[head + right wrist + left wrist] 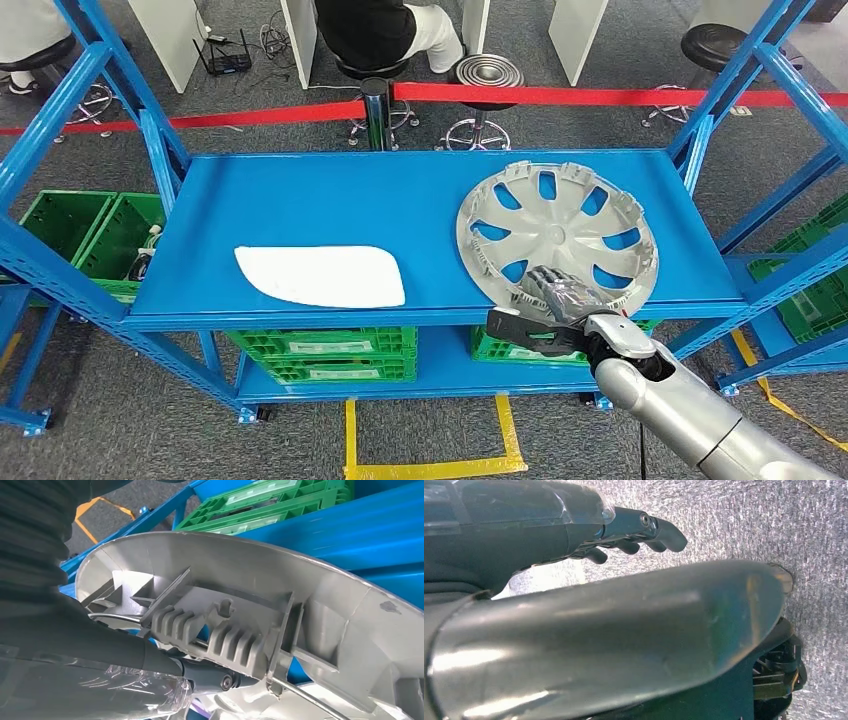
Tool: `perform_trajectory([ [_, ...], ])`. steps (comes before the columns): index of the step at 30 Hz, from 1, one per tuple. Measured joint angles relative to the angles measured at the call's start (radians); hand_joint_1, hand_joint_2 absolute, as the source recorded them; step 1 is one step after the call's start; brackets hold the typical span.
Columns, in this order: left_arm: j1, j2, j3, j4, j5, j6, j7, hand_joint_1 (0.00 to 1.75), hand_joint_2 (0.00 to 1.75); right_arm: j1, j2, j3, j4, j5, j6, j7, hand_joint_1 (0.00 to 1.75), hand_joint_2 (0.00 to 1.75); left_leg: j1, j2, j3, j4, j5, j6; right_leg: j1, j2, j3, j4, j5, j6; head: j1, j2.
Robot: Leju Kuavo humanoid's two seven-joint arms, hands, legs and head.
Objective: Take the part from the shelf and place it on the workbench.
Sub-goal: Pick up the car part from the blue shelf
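Observation:
A silver wheel cover (555, 235) lies inside-up on the right of the blue shelf (330, 195), its near rim over the shelf's front edge. My right hand (560, 300) grips that near rim, with fingers (565, 288) on top of it and the thumb below. In the right wrist view the cover's ribbed clips and rim (280, 590) are very close, and a dark finger (215, 677) is tucked against them. My left hand (574, 525) hangs over grey carpet with its fingers loosely bent, holding nothing.
A white flat panel (320, 275) lies on the shelf's left half. Green crates (320, 345) sit on the lower level, with more crates (90, 230) at the left. Blue uprights flank both sides. Beyond the shelf are a red barrier tape (560, 95), stools (487, 75) and a seated person (370, 30).

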Motion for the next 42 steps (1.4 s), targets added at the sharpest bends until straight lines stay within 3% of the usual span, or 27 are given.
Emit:
perform_trajectory([
  [3, 0.000, 0.000, -0.004, 0.000, 0.006, 0.000, 0.000, 0.00, 0.00, 0.000, 0.000, 0.000, 0.002, 0.003, 0.008, 0.001, 1.75, 1.75, 0.000, 0.000, 0.001, 0.000, 0.000, 0.000, 0.000, -0.001, 0.001, 0.000, 0.000, 0.000, 0.000, 0.000],
  [42, 0.000, 0.004, -0.038, 0.000, 0.045, 0.003, -0.013, 0.00, 0.00, -0.020, 0.013, -0.008, 0.005, -0.011, -0.026, -0.028, 1.75, 1.75, 0.000, 0.002, 0.015, -0.001, -0.002, 0.004, 0.000, 0.001, 0.016, -0.002, -0.001, 0.003, 0.002, 0.000],
])
